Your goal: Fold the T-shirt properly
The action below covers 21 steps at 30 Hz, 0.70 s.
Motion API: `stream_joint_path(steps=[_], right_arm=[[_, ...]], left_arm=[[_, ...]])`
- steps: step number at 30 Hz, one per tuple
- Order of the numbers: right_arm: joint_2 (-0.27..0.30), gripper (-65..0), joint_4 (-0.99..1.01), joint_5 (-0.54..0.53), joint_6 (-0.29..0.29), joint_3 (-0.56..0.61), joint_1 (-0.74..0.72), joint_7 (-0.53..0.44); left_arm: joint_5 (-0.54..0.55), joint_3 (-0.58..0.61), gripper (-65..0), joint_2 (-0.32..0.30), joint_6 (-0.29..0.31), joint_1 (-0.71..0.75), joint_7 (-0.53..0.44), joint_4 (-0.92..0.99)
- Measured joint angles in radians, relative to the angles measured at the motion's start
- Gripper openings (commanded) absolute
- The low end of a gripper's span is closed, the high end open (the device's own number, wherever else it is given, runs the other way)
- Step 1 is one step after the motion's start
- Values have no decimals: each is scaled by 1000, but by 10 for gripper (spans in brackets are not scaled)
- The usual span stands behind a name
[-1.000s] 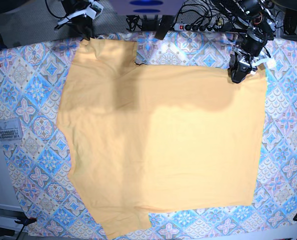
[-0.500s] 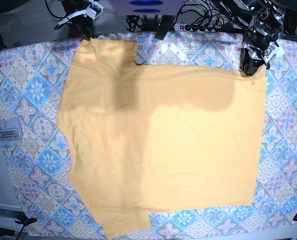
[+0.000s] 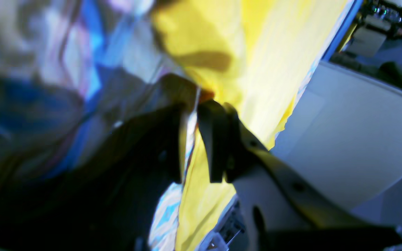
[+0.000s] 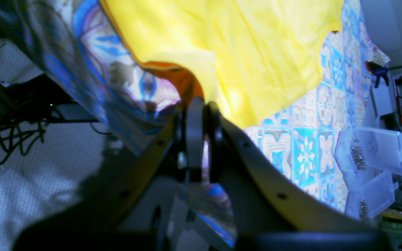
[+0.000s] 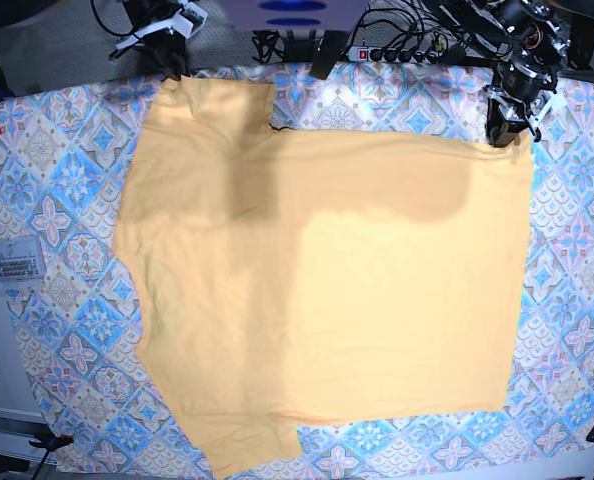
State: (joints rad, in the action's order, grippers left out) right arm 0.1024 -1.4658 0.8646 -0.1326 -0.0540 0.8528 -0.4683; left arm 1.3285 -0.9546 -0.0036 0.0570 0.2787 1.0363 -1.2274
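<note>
The T-shirt [image 5: 317,280] is spread flat on the patterned tablecloth [image 5: 67,180], and it is not folded yet. Two far corners of the shirt are being worked, one by each arm.

The right gripper [image 4: 201,104] is pinched shut on the T-shirt's edge [image 4: 201,80]. The cloth is seen going in between the tips, with bare tablecloth on both sides of the gripper and a clear plastic box [image 4: 372,164] off to one side. In the base view this gripper [image 5: 169,72] is seen at the shirt's far sleeve corner.

The left gripper [image 5: 505,132] is placed right at the other far corner. Its picture is blurred. The jaws are seen a little apart, with yellow cloth [image 3: 257,69] just past the tips [image 3: 201,104]. Whether cloth is held there cannot be told.

The step in hand is judged to be taking hold of the far edge. Next, a firm pinch is called for on the left side. Then both corners should be lifted together and carried over evenly, so no wrinkles are made.
</note>
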Motion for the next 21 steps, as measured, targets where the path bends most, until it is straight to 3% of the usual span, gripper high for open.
stream_joint_path(steps=[2, 6, 21], right_arm=[[0, -650, 0, 0, 0, 0, 0, 0], [0, -650, 0, 0, 0, 0, 0, 0], [0, -650, 0, 0, 0, 0, 0, 0]], left_arm=[[0, 4, -456, -3, 0, -9, 7, -1], [3, 1, -417, -8, 0, -16, 15, -3], [-11, 0, -418, -8, -8, -60, 2, 0]])
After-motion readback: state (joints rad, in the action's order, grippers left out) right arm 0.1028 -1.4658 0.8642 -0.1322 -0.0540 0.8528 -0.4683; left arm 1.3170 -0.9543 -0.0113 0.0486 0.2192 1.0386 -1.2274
